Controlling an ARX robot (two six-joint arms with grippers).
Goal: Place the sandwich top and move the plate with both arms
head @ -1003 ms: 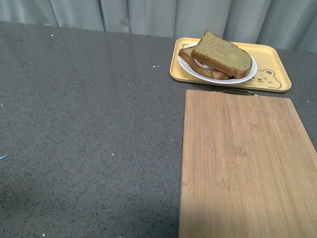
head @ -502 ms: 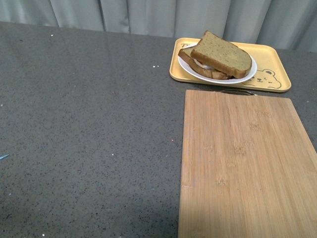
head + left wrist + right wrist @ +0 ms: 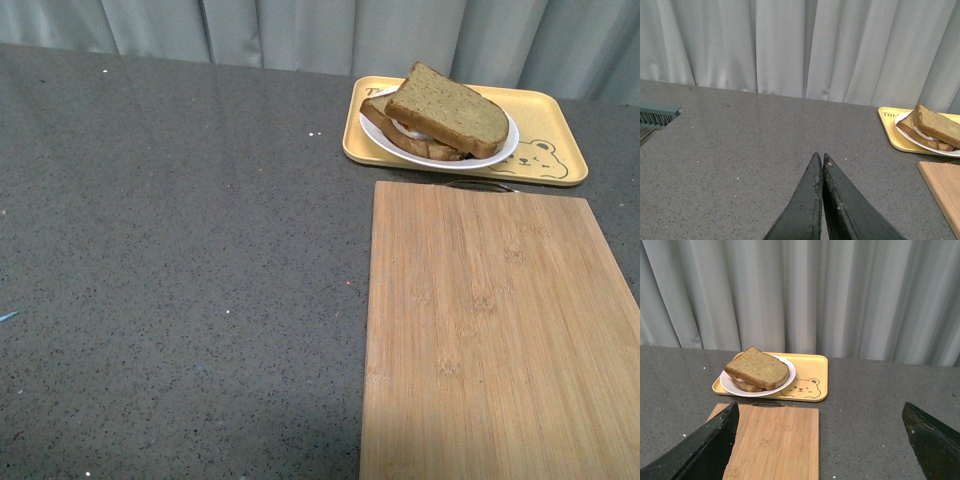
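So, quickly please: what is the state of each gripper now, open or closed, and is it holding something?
Left gripper: closed, fingertips together, holding nothing.
Right gripper: open wide, holding nothing.

a yellow tray with a bear drawing sits at the far side of the grey speckled counter. a bamboo cutting board lies just in front of it, possibly touching. pale curtains hang behind.

Staged lab/test kitchen w/ my arms: grey speckled counter, pale curtain backdrop at 12 o'clock, bamboo board, bear tray.
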